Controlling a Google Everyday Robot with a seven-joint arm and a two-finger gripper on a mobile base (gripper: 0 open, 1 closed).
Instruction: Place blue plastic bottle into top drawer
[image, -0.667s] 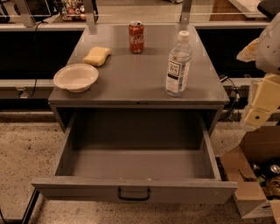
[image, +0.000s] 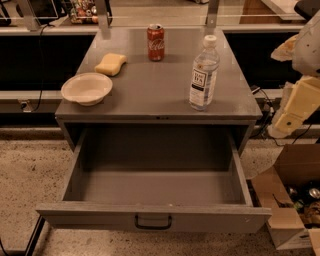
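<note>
Gripper (image: 298, 106) is staying at the right edge; grip state: empty, open or closed cannot tell. Bottle (image: 204, 72) is still standing left of it on the grey top (image: 160, 92). Drawer (image: 155, 187) is gaping lower-left, and a box (image: 286, 227) is sitting beneath on speckled floor.

One view to work from. My camera sits high in front of the cabinet, pitched steeply down and facing its open side. The top drawer (image: 100, 218) has its front panel along the bottom of frame, nearest me. The cabinet top (image: 155, 92) lies beyond it at mid-frame. Range is close, and the cabinet spans most of the width. Speckled floor (image: 30, 170) shows on the left. The gripper (image: 296, 107) hangs at the right edge, beside the cabinet top, partly cut off.
</note>
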